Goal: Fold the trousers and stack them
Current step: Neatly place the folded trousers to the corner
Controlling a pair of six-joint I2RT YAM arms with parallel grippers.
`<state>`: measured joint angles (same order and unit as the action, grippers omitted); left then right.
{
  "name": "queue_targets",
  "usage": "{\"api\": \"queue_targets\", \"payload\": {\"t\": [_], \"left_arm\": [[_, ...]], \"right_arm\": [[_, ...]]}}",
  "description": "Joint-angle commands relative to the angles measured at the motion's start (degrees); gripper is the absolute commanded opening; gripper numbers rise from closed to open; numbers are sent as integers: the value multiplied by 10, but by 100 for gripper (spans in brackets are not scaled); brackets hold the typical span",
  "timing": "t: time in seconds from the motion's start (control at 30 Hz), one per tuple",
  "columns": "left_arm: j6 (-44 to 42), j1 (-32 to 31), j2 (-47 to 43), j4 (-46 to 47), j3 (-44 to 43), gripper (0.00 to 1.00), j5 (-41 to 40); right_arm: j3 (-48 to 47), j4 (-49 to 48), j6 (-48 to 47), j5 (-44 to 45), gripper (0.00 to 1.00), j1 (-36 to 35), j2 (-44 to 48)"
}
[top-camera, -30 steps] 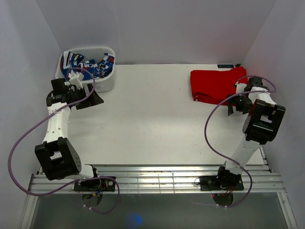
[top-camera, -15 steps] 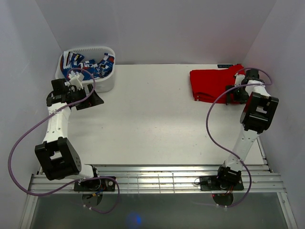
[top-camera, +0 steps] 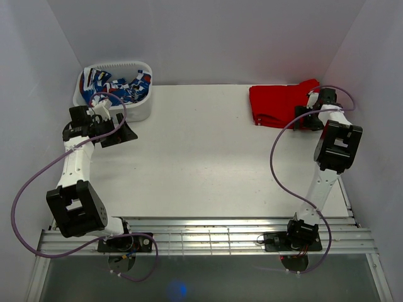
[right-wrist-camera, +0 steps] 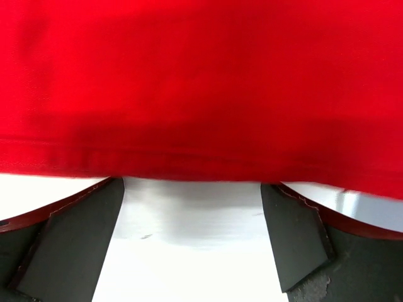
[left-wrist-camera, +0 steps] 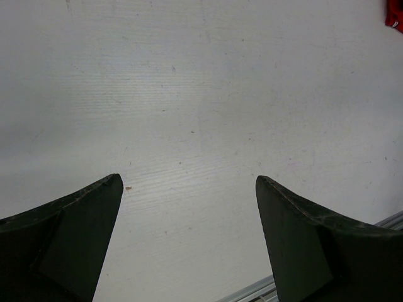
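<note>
The right tool [right-wrist-camera: 192,185] is standing spread and pinching nothing. Its jaws are flanking a strip of bare counter [top-camera: 201,163] just in front of the hemmed edge of the trousers [right-wrist-camera: 201,69]. The trousers are lying as a compact folded bundle at the far right corner of the counter, and the tool is sitting at the bundle's right side. The folding appears complete, so the step in hand is probably settling the bundle. The next move calls for either a clean retreat or a low, level advance onto that edge. The left tool [left-wrist-camera: 189,182] is also spread, hanging over bare counter beside the basket [top-camera: 116,65] of patterned cloth [top-camera: 119,88].
</note>
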<state>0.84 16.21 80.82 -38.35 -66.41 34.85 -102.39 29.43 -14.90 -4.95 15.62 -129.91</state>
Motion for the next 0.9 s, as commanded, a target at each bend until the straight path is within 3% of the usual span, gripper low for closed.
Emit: {"api": "queue_targets", "payload": {"t": [0.0,0.23,0.37,0.5,0.7,0.87], "left_arm": [[-4,2,-14,6,2,98,-1],[-3,2,-9,-12,-6,98,8],[-25,6,0,-39,-32,98,16],[-67,6,21,-53,-59,98,40],[-173,6,35,-55,-83,98,51],[-201,6,-23,-24,3,98,43]], "right_arm": [[84,-11,39,-1,95,-34,13],[36,8,17,47,96,-41,-14],[71,2,-43,35,98,-30,42],[179,-3,-95,-32,90,-27,208],[277,4,-87,-96,90,-27,437],[363,90,-82,-157,90,-27,568]]}}
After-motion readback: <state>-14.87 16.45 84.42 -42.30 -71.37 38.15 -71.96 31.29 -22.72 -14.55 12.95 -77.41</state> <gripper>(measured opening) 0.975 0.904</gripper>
